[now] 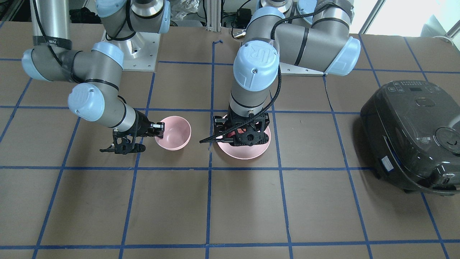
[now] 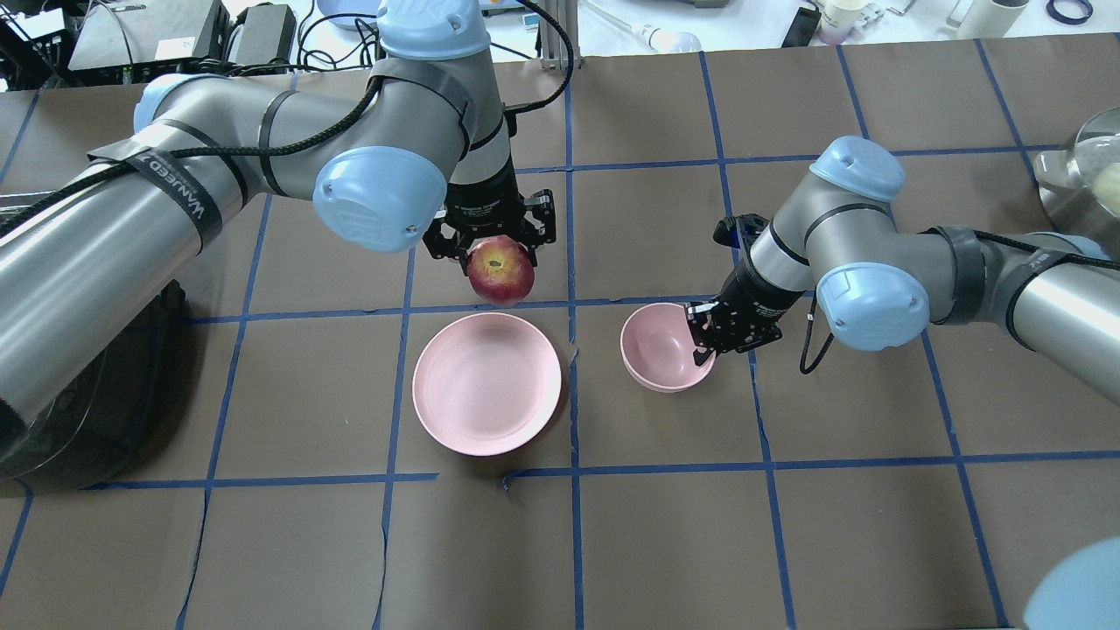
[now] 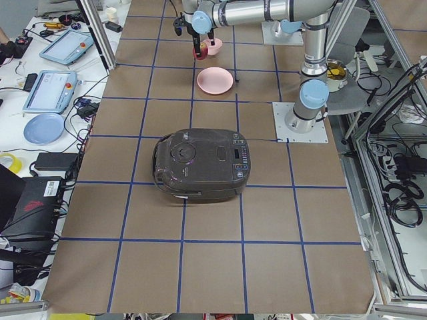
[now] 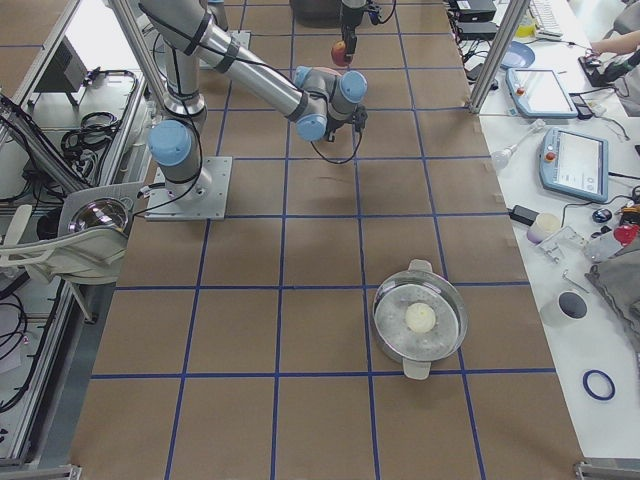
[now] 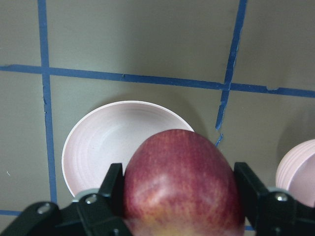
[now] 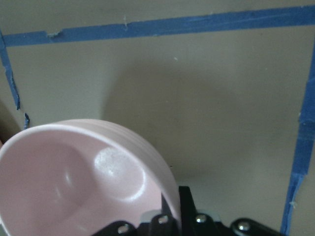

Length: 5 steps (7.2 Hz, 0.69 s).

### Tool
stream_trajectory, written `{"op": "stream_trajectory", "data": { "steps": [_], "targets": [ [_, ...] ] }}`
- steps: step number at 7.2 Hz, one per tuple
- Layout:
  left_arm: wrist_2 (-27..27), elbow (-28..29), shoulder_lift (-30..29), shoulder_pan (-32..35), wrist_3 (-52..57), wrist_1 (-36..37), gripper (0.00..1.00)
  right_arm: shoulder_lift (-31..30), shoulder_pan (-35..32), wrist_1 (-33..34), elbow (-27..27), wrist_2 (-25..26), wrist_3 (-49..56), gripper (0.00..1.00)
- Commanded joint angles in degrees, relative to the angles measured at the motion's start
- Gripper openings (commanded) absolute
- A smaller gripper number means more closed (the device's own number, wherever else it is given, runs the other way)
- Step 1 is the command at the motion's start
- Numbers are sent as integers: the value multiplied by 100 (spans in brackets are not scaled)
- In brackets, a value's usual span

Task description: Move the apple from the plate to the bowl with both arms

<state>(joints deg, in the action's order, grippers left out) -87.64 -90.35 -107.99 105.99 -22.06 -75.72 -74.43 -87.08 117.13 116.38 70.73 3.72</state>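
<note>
My left gripper (image 2: 492,248) is shut on the red apple (image 2: 501,273) and holds it in the air over the far side of the pale-pink plate (image 2: 486,383). In the left wrist view the apple (image 5: 182,182) sits between both fingers (image 5: 112,189), with the bare plate (image 5: 98,147) below. The small pink bowl (image 2: 661,348) stands right of the plate and holds nothing. My right gripper (image 2: 705,338) is shut on the bowl's right rim. The right wrist view shows the bowl's rim (image 6: 167,189) pinched between the jaws.
A dark rice cooker (image 1: 413,136) stands on the table on my left side. A metal pot (image 4: 420,320) with a white ball in it sits at my far right. The brown table (image 2: 665,542) carries a blue tape grid.
</note>
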Motion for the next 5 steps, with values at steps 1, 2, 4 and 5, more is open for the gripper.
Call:
{"op": "stream_trajectory", "data": {
  "steps": [1, 2, 4, 5],
  "targets": [
    [19, 0, -38, 9, -139, 48, 12, 129, 7, 29, -1, 107, -3, 13],
    [80, 0, -46, 18, -341, 57, 12, 95, 7, 29, -18, 256, -3, 73],
    [72, 9, -81, 87, -378, 83, 12, -1, 7, -15, -141, 397, -396, 100],
    [37, 61, -151, 253, -456, 205, 12, -141, 16, -85, -359, 729, -459, 100]
  ]
}}
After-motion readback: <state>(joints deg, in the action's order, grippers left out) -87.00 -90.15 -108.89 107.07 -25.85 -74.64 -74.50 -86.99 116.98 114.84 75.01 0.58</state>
